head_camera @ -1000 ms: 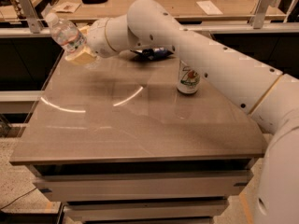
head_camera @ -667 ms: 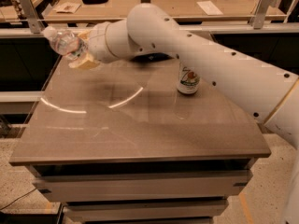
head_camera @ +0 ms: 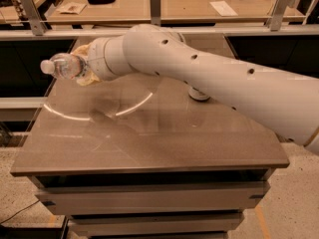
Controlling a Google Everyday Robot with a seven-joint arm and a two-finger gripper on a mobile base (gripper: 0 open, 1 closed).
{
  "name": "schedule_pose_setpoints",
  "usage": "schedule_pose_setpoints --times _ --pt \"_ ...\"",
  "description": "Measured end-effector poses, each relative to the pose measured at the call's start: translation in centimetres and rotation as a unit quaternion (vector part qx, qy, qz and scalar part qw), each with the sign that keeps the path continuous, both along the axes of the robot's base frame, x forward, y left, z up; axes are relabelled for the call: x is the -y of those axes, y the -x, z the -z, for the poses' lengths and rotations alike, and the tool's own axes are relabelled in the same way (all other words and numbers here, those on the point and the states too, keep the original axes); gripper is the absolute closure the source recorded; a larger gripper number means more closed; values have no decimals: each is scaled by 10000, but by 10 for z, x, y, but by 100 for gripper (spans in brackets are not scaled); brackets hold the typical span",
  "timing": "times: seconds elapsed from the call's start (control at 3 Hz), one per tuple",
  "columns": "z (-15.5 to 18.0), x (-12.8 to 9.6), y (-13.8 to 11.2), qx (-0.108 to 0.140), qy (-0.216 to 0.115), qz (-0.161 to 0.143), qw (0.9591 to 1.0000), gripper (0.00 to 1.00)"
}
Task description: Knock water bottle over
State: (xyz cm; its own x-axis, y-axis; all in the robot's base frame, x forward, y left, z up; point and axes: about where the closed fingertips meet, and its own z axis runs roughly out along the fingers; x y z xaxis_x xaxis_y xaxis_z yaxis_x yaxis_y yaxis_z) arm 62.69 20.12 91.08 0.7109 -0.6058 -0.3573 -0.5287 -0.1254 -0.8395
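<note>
Tipped further, your water bottle (head_camera: 62,66) lies near-horizontal, cap past the table (head_camera: 149,143) edge, gripper (head_camera: 81,71) clamped on its base.

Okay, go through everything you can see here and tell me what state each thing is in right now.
water bottle: capped, tipped nearly horizontal, cap pointing left, held off the table.
gripper: over the table's far left corner, fingers shut on the water bottle.
can: base flat on the table; the rest is hidden behind the arm.
table: carries the can on its right half.
</note>
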Motion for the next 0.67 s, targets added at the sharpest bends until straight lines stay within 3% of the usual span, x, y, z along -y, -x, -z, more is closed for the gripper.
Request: schedule_pose_setpoints --times 0.33,0.67 --pt "1 1 3 644 510 -113 9966 100" --pt "6 2 9 1075 903 -300 9896 100"
